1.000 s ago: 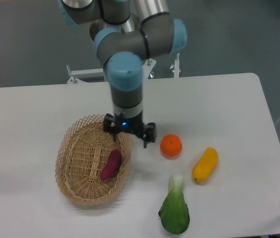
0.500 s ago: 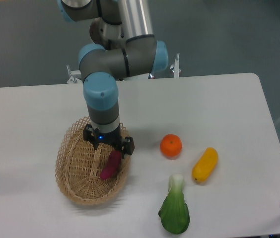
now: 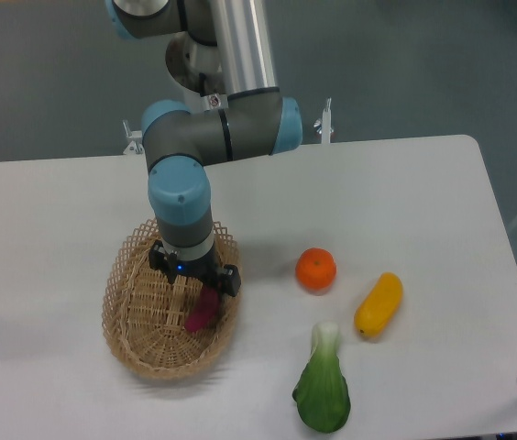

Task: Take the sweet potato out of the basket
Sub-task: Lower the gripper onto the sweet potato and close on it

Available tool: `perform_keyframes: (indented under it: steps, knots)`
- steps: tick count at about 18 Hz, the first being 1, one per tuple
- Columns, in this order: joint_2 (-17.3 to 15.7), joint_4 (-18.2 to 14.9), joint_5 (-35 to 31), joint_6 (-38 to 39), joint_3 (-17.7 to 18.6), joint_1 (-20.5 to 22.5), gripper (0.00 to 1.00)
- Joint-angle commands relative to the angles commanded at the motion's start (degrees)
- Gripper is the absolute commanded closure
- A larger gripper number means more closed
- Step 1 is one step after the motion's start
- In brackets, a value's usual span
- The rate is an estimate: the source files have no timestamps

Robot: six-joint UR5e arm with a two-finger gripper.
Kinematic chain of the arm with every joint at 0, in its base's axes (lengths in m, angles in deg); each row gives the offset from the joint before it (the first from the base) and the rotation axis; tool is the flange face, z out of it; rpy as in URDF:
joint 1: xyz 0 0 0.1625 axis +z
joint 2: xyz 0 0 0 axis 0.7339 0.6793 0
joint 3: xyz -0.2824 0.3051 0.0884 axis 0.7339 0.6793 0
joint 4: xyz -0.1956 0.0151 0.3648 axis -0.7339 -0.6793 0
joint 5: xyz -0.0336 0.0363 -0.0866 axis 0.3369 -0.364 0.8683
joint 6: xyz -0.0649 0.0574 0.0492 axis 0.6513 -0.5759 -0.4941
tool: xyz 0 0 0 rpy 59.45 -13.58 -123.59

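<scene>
Tool (image 3: 195,291) sits over the potato (image 3: 203,311) in the basket (image 3: 128,316); the jaws are open, so it should be centred before closing.

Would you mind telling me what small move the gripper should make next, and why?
Probably lower slightly and close. The gripper sits directly over the purple-magenta sweet potato, which lies in the tan wicker basket; whether its fingers already straddle it is unclear.

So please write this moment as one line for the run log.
phase: reaching | gripper: over sweet potato, open | sweet potato: lying in basket | lifted: not yet
</scene>
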Motion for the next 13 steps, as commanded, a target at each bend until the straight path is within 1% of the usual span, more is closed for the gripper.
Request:
perform_keyframes:
  steps: [3,10,12,13]
  knots:
    - [1.0,0.2,0.0,-0.1,-0.1,0.0,0.00]
    - [1.6,0.5,-0.1,-0.1,-0.2,0.0,0.00]
    - [1.7,0.5,-0.1,-0.1,-0.2,0.0,0.04]
    - [1.8,0.5,-0.2,-0.1,-0.2,0.0,0.08]
